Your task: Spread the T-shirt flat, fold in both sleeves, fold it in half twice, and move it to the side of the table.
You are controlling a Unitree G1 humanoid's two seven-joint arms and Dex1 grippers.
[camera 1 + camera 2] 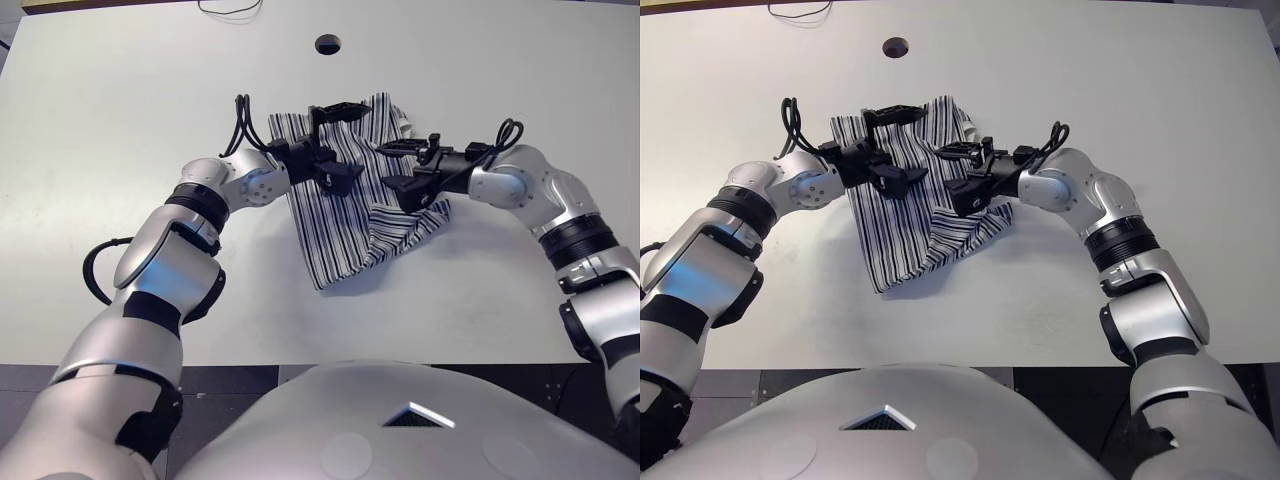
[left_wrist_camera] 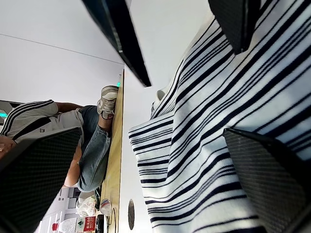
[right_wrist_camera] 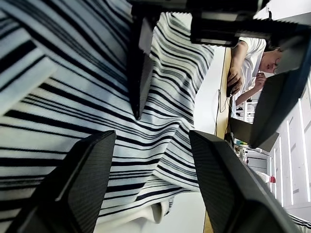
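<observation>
Lying folded beneath left tool point(image 1: 343, 142) and right tool point(image 1: 402, 167), striped T-shirt point(image 1: 330, 240)

Both head eyes look forward and down over the table point(image 1: 100, 80); both wrist cameras sit close above the T-shirt point(image 2: 218, 121).

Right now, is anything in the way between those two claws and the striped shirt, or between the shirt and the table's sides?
Nothing visible is. The left gripper and right gripper hang open directly over the T-shirt, and no object lies on the table to either side of it.
</observation>
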